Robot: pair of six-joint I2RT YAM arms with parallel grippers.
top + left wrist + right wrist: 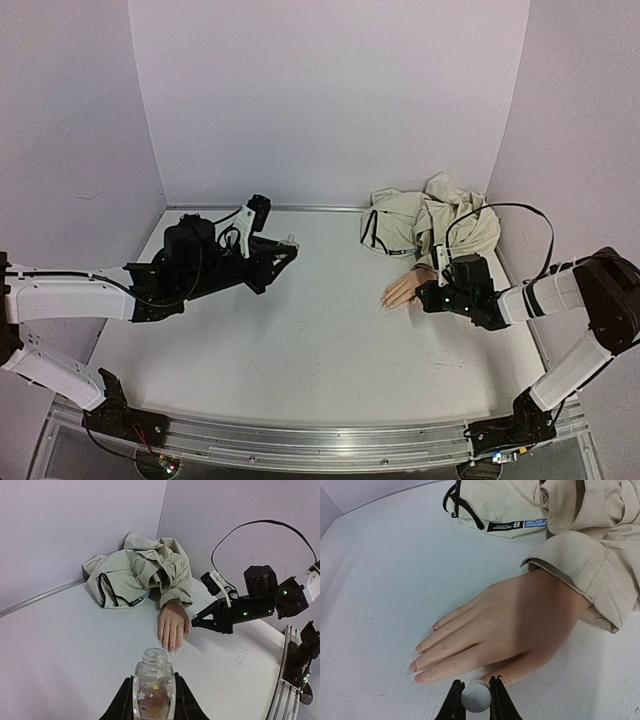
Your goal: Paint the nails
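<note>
The hand point(510, 630) is laid flat on the table point(300, 340) with fingers close together, so the nails point(413, 668) can be reached from above. The wrist is tucked in the jacket point(580, 525) sleeve. The open bottle point(153, 695) is held upright and tight in the left gripper point(154, 682), well apart from the hand, likely for dipping. A small white cap point(475, 698), likely the brush top, is pinched in the right gripper point(475, 687), just beside the thumb. The brush tip cannot be seen
</note>
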